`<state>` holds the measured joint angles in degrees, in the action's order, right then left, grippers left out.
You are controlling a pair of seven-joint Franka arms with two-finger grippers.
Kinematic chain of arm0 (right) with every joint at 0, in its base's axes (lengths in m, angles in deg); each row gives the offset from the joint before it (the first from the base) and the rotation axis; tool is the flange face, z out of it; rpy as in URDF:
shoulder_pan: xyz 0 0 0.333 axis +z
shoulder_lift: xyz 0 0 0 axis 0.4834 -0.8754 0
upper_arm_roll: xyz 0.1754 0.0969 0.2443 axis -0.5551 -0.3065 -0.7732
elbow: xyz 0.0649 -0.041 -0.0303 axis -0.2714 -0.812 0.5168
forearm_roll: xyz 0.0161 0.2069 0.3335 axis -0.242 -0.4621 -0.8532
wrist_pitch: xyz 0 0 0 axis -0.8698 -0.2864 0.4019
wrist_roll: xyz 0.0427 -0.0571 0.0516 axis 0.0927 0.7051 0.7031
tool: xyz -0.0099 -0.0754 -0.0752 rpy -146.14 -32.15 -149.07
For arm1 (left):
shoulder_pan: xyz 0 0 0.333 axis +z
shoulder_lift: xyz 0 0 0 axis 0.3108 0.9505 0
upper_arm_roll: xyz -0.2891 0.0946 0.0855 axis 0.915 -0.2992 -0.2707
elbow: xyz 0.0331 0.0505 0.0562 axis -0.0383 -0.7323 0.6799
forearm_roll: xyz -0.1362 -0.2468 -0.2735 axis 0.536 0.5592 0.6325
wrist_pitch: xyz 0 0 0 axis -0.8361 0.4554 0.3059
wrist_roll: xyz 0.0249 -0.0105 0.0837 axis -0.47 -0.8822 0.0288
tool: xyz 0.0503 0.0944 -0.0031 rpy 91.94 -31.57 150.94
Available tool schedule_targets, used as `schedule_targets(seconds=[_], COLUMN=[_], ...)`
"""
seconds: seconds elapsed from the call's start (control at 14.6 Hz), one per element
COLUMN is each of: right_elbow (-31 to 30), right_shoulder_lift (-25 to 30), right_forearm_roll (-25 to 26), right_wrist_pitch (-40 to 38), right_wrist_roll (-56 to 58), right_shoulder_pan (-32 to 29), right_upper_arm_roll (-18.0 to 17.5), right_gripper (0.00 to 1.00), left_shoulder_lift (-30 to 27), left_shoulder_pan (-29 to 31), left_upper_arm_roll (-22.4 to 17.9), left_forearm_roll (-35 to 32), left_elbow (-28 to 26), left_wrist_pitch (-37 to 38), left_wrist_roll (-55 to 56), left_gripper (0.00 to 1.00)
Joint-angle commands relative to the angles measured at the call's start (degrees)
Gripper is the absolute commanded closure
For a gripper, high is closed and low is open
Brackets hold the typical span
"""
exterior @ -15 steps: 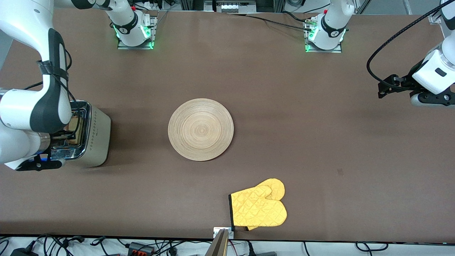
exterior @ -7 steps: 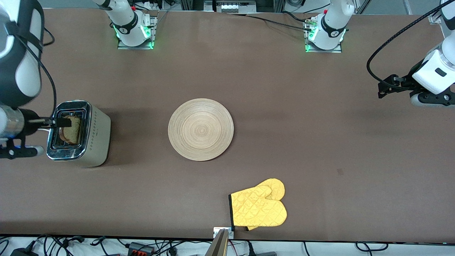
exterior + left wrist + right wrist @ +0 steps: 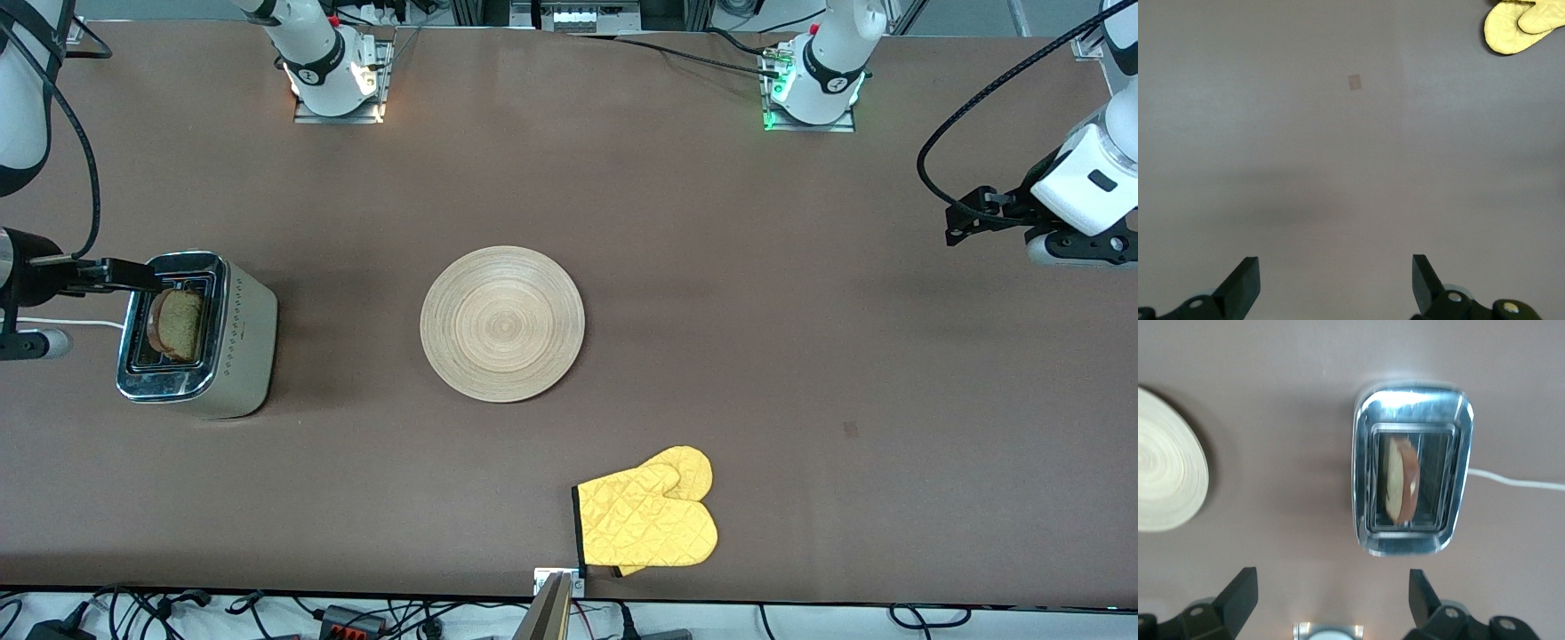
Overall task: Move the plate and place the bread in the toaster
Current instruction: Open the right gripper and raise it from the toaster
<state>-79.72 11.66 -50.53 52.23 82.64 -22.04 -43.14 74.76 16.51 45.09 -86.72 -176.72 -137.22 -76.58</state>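
The toaster [image 3: 240,342] stands at the right arm's end of the table. The bread [image 3: 180,323] stands upright in one of its slots, its top sticking out. In the right wrist view the toaster [image 3: 1365,453] and the bread [image 3: 1399,480] show from above. My right gripper [image 3: 142,277] is open and empty, up in the air over the toaster's edge nearest that table end; its jaws [image 3: 1331,580] stand wide apart. The plate [image 3: 502,324] lies empty at the table's middle and also shows in the right wrist view [image 3: 1168,477]. My left gripper [image 3: 965,222] waits open at the left arm's end [image 3: 1333,261].
A yellow oven mitt [image 3: 649,520] lies near the table edge closest to the front camera, nearer than the plate; it shows in the left wrist view [image 3: 1521,27]. The toaster's white cord [image 3: 80,322] runs toward the table end.
My right gripper let go of the bread, rose and drew back from the toaster toward the table end. The bread stays in the slot. The left arm has not moved.
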Motion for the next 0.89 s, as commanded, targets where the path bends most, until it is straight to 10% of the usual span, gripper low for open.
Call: schedule_targets(seconds=[0.0,0.62,0.82], right_elbow=[0.17,-0.35,-11.82], right_shoulder_lift=[1.86,3.43,11.32], right_forearm_roll=[0.35,0.27,0.88], right_wrist_pitch=[-5.28,-4.95,3.97], right_wrist_roll=[0.44,0.1,-0.52], right_shoulder_pan=[-0.18,-1.33,-1.32], right_upper_arm_roll=[0.25,0.34,-0.71], right_gripper=[0.0,0.0,0.0], left_shoulder_lift=[-1.08,-1.08,-1.08], left_shoulder_pan=[0.2,0.2,0.2], left_upper_arm_roll=[0.1,0.1,0.1], left_forearm_roll=[0.68,0.68,0.68], left_elbow=[-0.52,-0.52,-0.52], left_wrist_pitch=[0.52,0.52,0.52], left_wrist_roll=[0.08,0.17,0.16], left_gripper=[0.0,0.0,0.0])
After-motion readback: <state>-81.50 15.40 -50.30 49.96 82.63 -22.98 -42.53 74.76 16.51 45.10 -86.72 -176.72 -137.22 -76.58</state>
